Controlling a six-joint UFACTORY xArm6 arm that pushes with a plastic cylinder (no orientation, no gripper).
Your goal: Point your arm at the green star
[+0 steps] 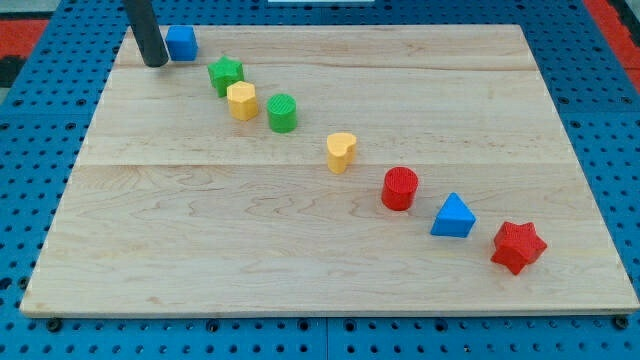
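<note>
My tip (155, 64) rests just left of the blue plastic cube (181, 42), at the wooden board's (300, 250) top-left.
I have no jaws, only a rod. The green plastic star (226, 74) sits right of and below that cube; swinging over could clip the cube, very close already.

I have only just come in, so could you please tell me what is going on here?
My tip rests on the wooden board near the view's top left, right beside the blue cube. The green star, which I am to point at, lies a little to the view's right and lower, apart from the tip. It heads a diagonal row of blocks running towards the view's bottom right.
</note>
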